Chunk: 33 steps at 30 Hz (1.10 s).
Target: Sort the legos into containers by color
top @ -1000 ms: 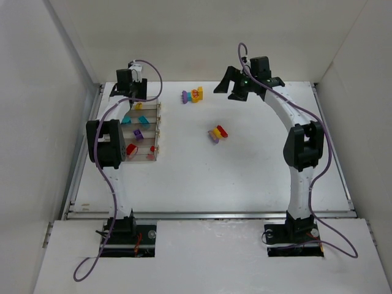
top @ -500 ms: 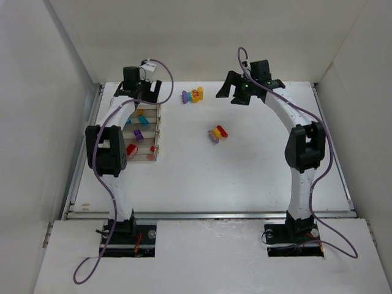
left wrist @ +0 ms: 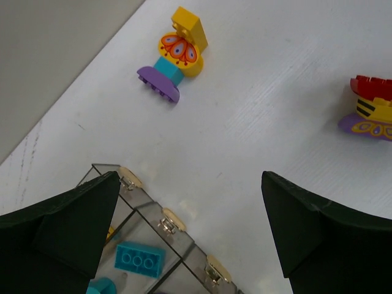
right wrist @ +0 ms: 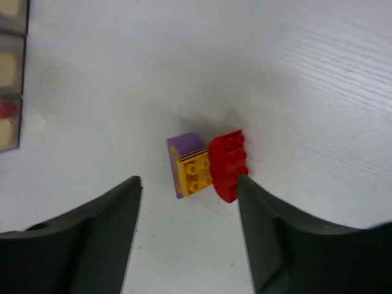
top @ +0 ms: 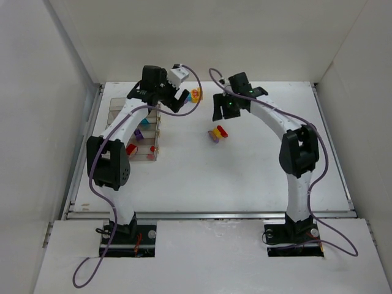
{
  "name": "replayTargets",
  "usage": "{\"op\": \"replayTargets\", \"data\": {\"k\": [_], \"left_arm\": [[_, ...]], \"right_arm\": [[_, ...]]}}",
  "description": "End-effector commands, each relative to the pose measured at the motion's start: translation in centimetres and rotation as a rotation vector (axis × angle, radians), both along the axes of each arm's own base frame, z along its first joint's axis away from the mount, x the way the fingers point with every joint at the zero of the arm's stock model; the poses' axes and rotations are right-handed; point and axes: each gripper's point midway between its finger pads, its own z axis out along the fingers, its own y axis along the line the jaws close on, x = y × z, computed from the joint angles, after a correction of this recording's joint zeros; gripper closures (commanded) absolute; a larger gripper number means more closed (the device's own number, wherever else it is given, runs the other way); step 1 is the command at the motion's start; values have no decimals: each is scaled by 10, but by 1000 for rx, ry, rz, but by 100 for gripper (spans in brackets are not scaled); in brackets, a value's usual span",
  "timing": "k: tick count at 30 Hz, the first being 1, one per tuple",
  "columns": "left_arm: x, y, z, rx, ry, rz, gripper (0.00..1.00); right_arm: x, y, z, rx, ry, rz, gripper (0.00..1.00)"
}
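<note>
On table [top: 245, 171]: legos [right wrist: 208, 165] | red, yellow, purple | stuck together

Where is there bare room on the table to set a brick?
The near half of the table, between the containers and the right arm, is bare; so is the right side. Crowded: far middle, where the left gripper hangs by the far cluster and the right gripper hangs above and behind the middle cluster.

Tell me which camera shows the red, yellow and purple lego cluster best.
The right wrist view: the red, yellow and purple lego cluster sits mid-frame, close up, with its studs visible. The top external view shows it only as a small coloured blob. The left wrist view cuts it off at the right edge.
</note>
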Motion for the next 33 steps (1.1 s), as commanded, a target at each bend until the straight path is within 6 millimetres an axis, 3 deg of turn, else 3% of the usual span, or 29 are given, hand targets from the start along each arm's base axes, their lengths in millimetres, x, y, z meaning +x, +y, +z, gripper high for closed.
{"op": "replayTargets", "data": {"k": [1,2,6,11,18,20,24,27,33], "left_arm": [[-18,3,30,-17,-38,10,0],[-22,4,32,-25,-36,16,0],[-32,13,35,-16,-39,51,0],[-44,20,20,5,-4,68,0],[-45,22,24,9,-14,78,0],[-45,22,24,9,-14,78,0],[-44,22,24,15,-19,74,0],[-44,22,24,15,-19,74,0],[-43,24,20,23,-12,81,0]], "right_arm": [[-20,5,13,-161,-85,93,36],[-22,10,7,-165,-76,105,42],[-19,13,10,-151,-87,93,45],[-22,21,-19,-207,-57,101,45],[-20,21,-31,-243,-44,92,51],[-22,30,-32,-229,-42,123,54],[-23,31,-44,-232,-19,131,54],[-26,35,-49,-217,0,148,46],[-22,37,-60,-223,13,149,51]]}}
